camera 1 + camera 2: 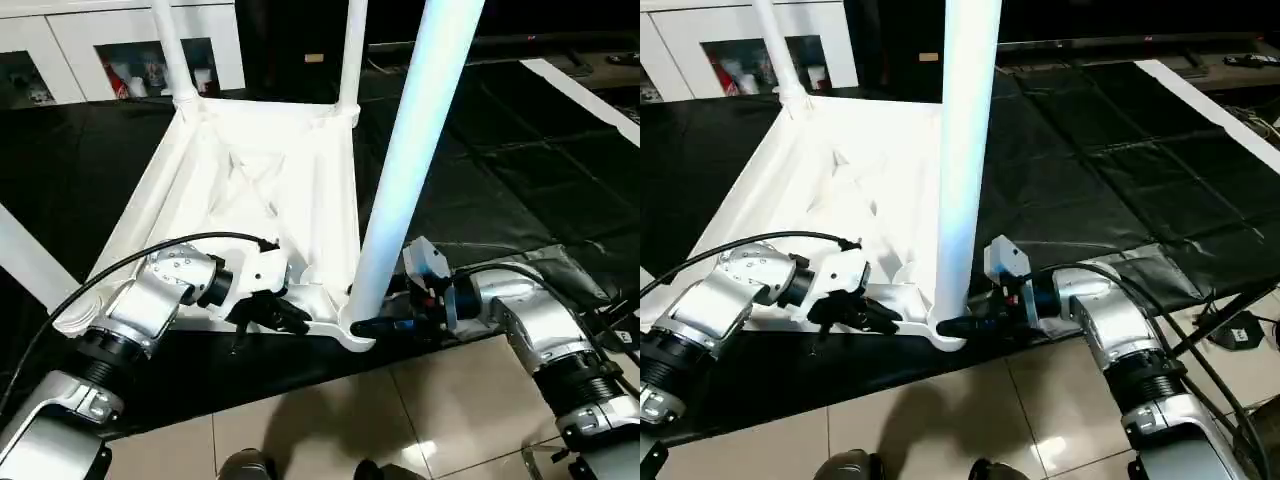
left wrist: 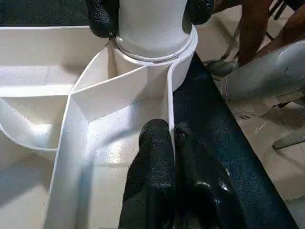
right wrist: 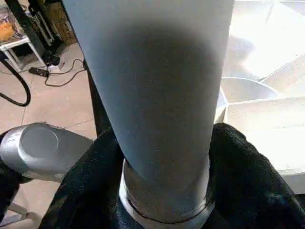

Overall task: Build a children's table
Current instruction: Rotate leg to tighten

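The children's table top (image 1: pixel 250 170) lies upside down on a black cloth, ribbed underside up. White legs stand in its corner sockets: two at the far end (image 1: pixel 172 50) (image 1: pixel 352 50), one at the left (image 1: pixel 25 255), and the near right leg (image 1: pixel 415 150) rising tall. My left gripper (image 1: pixel 275 312) is shut on the top's thin near rim (image 2: pixel 169 95), just beside that corner. My right gripper (image 1: pixel 365 325) clasps the near leg's base (image 3: pixel 152 71) above its socket (image 2: pixel 152 62), a black finger (image 3: pixel 243 162) pressed on each side.
The black cloth (image 1: pixel 500 170) covers a raised work table around the table top. A white cabinet with glass doors (image 1: pixel 130 50) stands at the back left. Beige floor tiles (image 1: pixel 330 420) lie in front of the cloth, and cables (image 1: pixel 610 320) trail at the right.
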